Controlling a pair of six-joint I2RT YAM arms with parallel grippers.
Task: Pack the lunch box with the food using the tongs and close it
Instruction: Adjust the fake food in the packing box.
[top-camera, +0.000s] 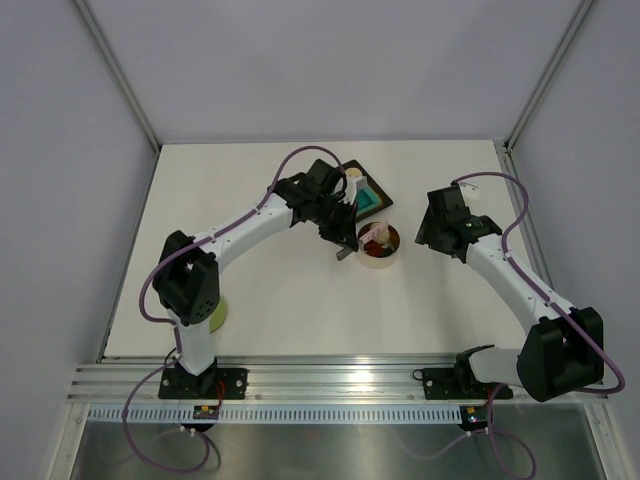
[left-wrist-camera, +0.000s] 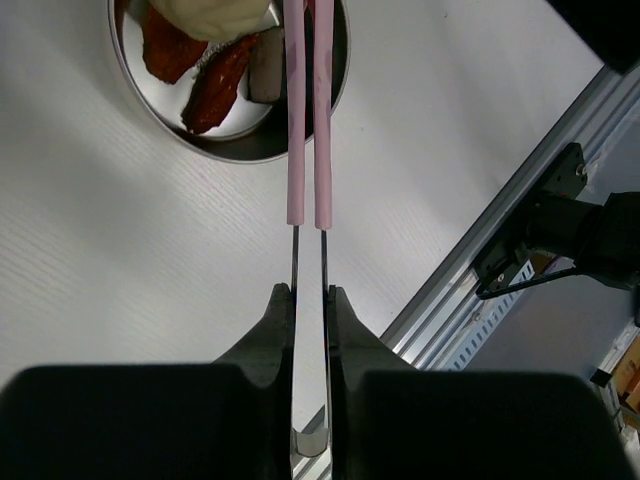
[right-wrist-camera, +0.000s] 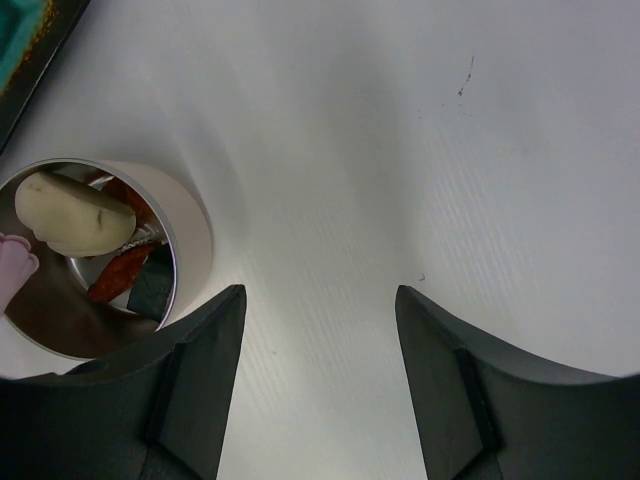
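The lunch box (top-camera: 378, 262) is a round steel tin right of the table's middle. Inside lie food pieces: a beige ball (right-wrist-camera: 75, 212), red-orange bits (left-wrist-camera: 215, 95) and a small dark piece (left-wrist-camera: 263, 78). My left gripper (left-wrist-camera: 309, 292) is shut on the tongs (left-wrist-camera: 308, 110), whose two pink arms are pressed together. Their tips reach over the tin's rim (left-wrist-camera: 230, 152) and leave the top of the left wrist view. My right gripper (right-wrist-camera: 320, 300) stands open over bare table, just right of the tin's wall (right-wrist-camera: 190, 240). The pale green lid (top-camera: 213, 316) lies by the left arm's base, partly hidden.
A square teal tray (top-camera: 368, 200) with a dark rim sits just behind the tin, with a small pale piece (top-camera: 355, 180) on it. Its corner (right-wrist-camera: 25, 30) shows in the right wrist view. An aluminium rail (top-camera: 330, 375) runs along the near table edge.
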